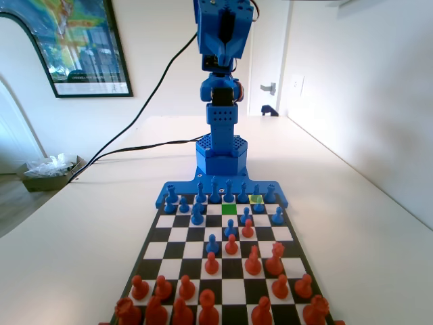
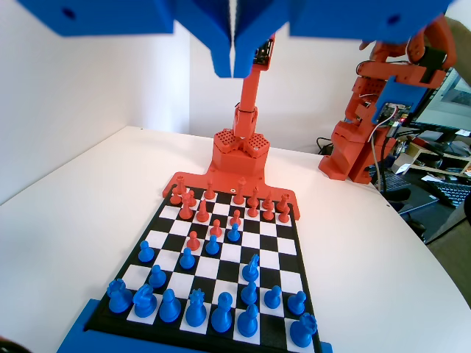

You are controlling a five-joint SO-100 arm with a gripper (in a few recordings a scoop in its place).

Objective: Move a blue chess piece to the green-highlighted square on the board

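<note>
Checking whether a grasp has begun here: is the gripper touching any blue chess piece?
Apart. In the wrist view the gripper hangs shut high above the board, with bare wall showing between its tips and the blue pieces far below.

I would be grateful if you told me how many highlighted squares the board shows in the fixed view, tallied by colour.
green-highlighted square: 1
yellow-highlighted square: 1
Total: 2
</note>
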